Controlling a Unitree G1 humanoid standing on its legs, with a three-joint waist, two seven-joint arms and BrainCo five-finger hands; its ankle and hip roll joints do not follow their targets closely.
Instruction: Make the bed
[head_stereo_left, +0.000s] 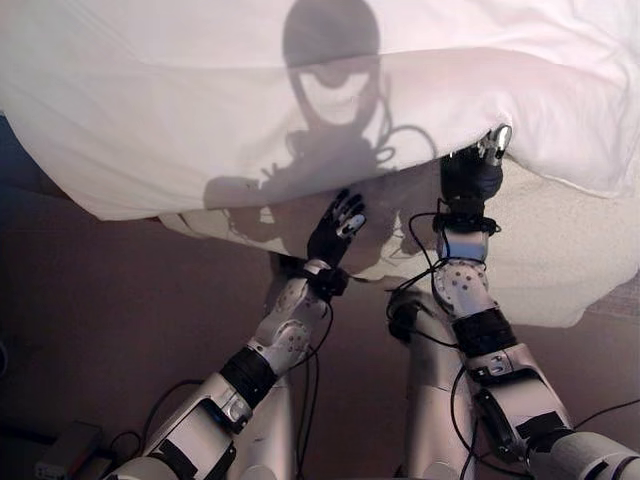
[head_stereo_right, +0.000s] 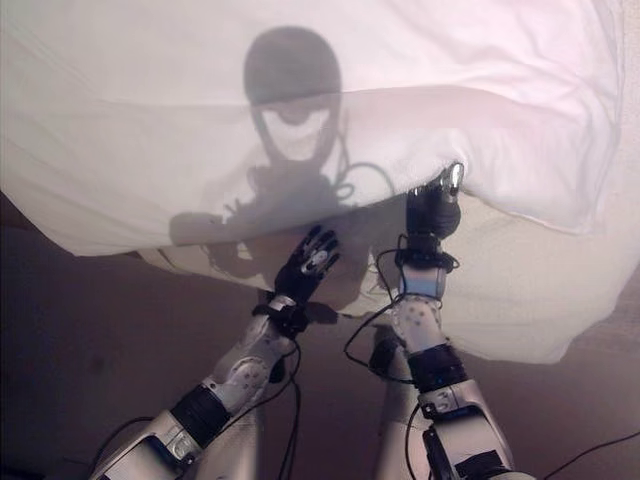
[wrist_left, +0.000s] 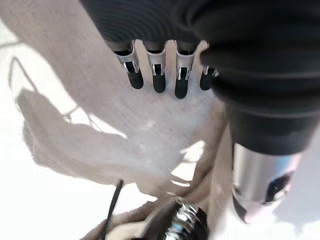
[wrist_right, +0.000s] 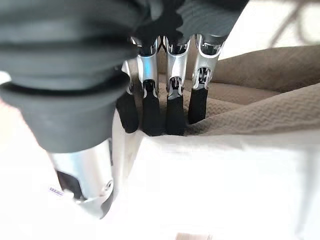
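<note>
A white duvet (head_stereo_left: 250, 120) lies rumpled across the bed, its near edge hanging over a cream textured blanket (head_stereo_left: 560, 260) that droops toward the brown floor (head_stereo_left: 100, 300). The robot's right hand (head_stereo_left: 478, 165) reaches up under the duvet's hem, its fingers (wrist_right: 170, 107) straight against the fold and not yet pinching the white cloth. The left hand (head_stereo_left: 335, 232) hovers just beside it, fingers straight and relaxed, holding nothing, close to the blanket. To do this step well, I judge the left hand should take the hem too, well apart from the right, so both can draw the duvet evenly and flat.
</note>
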